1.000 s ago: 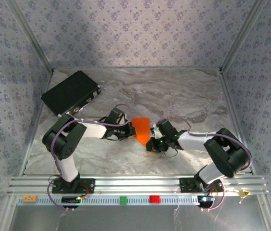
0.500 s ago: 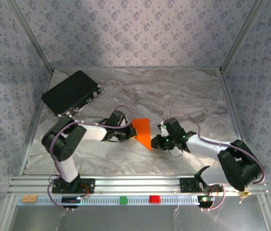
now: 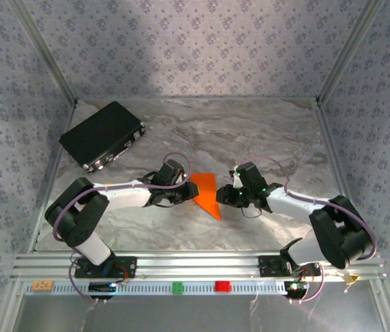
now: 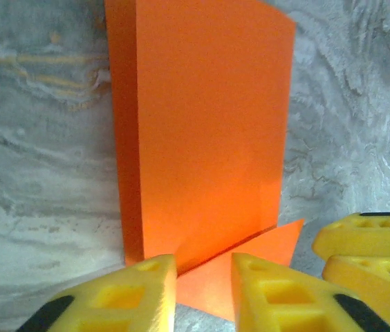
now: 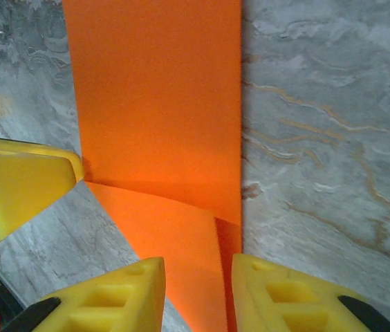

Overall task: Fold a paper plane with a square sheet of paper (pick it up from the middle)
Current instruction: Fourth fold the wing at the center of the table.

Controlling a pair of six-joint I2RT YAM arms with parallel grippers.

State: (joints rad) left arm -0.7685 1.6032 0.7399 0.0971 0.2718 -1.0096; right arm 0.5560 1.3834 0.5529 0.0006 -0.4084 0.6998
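At table point(image 3: 264, 138) centre, paper point(image 3: 205, 194) lies flat, near end cut off in wrist views. Long axis far-to-near, tip pointing near-right. Left gripper point(image 4: 204, 277), right gripper point(image 5: 198, 277): narrowly parted, flanking it.

1 orange paper point(image 3: 205, 194), 1 blk case point(image 3: 102, 134), 2 hands point(image 4: 204, 277) point(image 5: 198, 277), 2 blocks point(image 3: 178, 287) point(image 3: 222, 286).

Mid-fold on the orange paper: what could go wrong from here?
The folded bright orange paper sheet shows overlapping layers that look slightly lifted; with both fingers parted, the fold may spring open.
Left fingers and right fingers sit over its edges, so retreating might drag it.
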